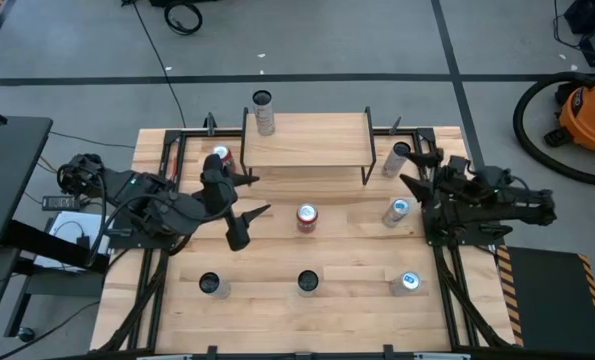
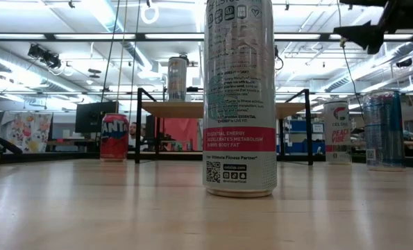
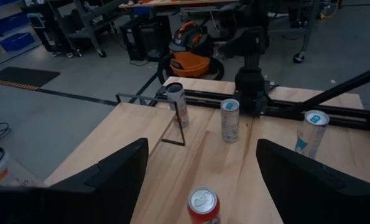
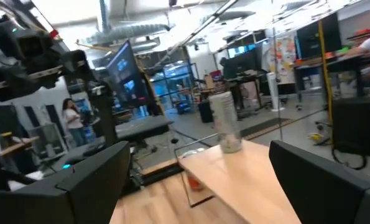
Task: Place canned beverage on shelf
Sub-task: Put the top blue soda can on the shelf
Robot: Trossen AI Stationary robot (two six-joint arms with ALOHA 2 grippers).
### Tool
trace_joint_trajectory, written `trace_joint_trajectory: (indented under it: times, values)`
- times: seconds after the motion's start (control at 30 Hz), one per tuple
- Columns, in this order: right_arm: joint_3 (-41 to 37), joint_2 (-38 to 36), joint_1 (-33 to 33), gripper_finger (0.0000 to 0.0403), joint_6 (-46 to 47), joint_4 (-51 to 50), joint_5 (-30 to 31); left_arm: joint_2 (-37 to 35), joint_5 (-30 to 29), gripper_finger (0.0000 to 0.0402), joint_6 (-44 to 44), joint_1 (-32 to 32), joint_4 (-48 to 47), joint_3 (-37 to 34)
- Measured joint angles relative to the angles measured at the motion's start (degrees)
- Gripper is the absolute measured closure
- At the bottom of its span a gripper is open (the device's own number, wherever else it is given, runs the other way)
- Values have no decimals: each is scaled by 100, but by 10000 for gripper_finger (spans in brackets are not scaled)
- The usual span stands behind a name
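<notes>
The shelf (image 1: 305, 140), a raised light-wood board on thin black legs, stands at the table's far middle. A silver can (image 1: 264, 112) stands upright on its far left corner. A red-topped can (image 1: 306, 217) stands upright on the table in front of the shelf. My left gripper (image 1: 255, 197) hovers open to the left of this can, pointing at it; in the left wrist view the can (image 3: 203, 205) shows between the spread fingers without touching them. My right gripper (image 1: 415, 170) is open at the table's right edge, raised, facing the shelf (image 4: 247, 174).
Other cans stand upright on the table: a red one (image 1: 220, 158) left of the shelf, two (image 1: 397, 158) (image 1: 395, 211) under my right gripper, and three along the near edge (image 1: 210, 285) (image 1: 307, 283) (image 1: 408, 282). An orange vacuum (image 1: 587, 110) sits on the floor.
</notes>
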Motion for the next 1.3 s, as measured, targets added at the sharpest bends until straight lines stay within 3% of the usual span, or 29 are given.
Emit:
trace_joint_trajectory:
  times: [0.4, 0.6, 0.9, 1.1, 1.3]
  values:
    - [680, 0, 0, 8, -177, -1059, 277, 0, -2, 91, -149, 0, 2, 0]
    - [956, 0, 0, 8, -172, -2069, 297, 0, -2, 91, -151, 0, 32, 0]
    - [1357, 0, -2, 8, 656, -3350, 17, 0, -2, 91, -153, 0, 44, 0]
    - [1478, 0, 0, 8, 1578, -4136, -636, 0, -3, 91, -153, 7, 92, 1]
    - [1476, 30, -2, 8, 2183, -4344, -553, 0, -3, 91, -153, 7, 215, 1]
